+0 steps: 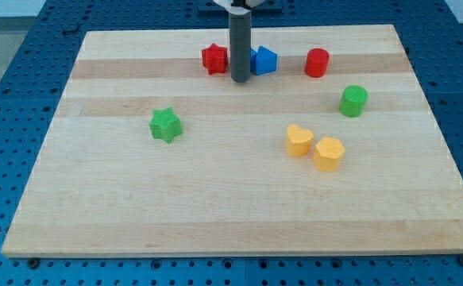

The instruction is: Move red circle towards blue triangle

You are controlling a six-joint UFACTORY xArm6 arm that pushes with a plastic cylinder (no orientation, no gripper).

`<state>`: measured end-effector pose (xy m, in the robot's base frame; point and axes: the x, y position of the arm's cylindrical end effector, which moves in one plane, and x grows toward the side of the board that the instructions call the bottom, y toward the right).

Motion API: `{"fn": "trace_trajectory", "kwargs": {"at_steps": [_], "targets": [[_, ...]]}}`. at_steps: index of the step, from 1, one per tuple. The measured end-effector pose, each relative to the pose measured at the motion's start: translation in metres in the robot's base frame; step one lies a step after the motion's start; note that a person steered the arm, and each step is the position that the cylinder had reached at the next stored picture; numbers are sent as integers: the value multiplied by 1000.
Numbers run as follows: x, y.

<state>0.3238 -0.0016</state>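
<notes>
Red blocks two, yellow two.

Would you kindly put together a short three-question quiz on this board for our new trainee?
1. True or false: my tip touches the red circle.
2. Which block lies nearest my tip? A) green star B) blue triangle C) green circle
3. Fill in: the two yellow blocks sit side by side toward the view's ____ of the green star.

Key: 1 false, the tip stands between the red star and the blue triangle, apart from the circle. 2 B. 3 right.
</notes>
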Motion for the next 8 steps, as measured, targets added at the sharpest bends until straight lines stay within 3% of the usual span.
{"fn": "trace_trajectory", "kwargs": {"at_steps": [1, 3, 6, 8], "targets": [[16, 0], [46, 66], [44, 179], [11, 186]]}}
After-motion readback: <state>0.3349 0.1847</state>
